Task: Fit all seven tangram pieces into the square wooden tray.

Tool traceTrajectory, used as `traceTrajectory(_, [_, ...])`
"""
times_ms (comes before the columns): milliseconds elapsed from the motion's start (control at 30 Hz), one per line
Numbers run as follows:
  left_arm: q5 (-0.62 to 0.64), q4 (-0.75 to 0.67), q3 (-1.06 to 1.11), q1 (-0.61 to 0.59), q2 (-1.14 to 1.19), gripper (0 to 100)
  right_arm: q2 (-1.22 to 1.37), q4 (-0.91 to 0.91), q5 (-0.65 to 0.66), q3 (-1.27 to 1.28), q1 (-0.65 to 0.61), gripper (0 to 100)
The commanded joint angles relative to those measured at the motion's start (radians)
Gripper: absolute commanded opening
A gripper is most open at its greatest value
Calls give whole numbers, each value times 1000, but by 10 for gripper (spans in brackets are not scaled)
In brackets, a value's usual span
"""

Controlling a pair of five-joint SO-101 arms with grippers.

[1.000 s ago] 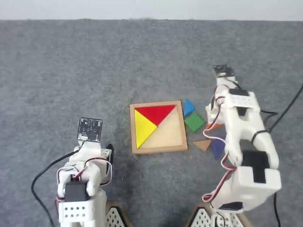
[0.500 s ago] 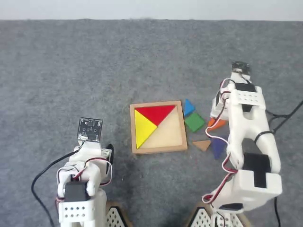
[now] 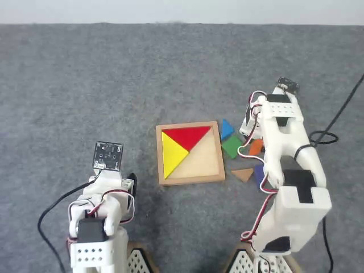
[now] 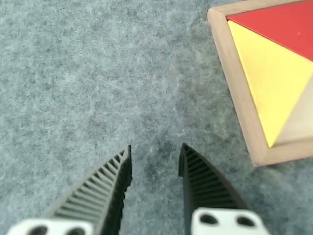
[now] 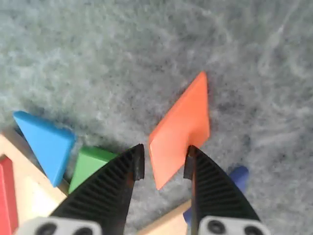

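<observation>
So the right gripper (image 5: 164, 157) had swung in toward the wooden tray (image 3: 190, 181), fingers apart and straddling the orange piece (image 5: 182, 122) on the bench (image 3: 114, 74) near the tray. Meanwhile the left gripper (image 4: 154, 157) sat low by the tray's other side, fingers apart too.
</observation>
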Motion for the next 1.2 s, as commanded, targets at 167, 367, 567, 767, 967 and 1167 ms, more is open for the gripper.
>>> traceTrajectory(167, [-6,9,-8,2,-28,153,54,-22,-23,-61,56,145])
traceTrajectory(367, [-6,9,-8,2,-28,153,82,-7,-17,-57,76,147])
traceTrajectory(567, [-6,9,-8,2,-28,153,85,24,40,-63,68,177])
traceTrajectory(767, [-6,9,-8,2,-28,153,90,19,46,-64,70,241])
traceTrajectory(967, [-6,9,-8,2,-28,153,91,5,48,-64,74,224])
traceTrajectory(1167, [-6,9,-8,2,-28,153,82,-25,172,-64,70,3])
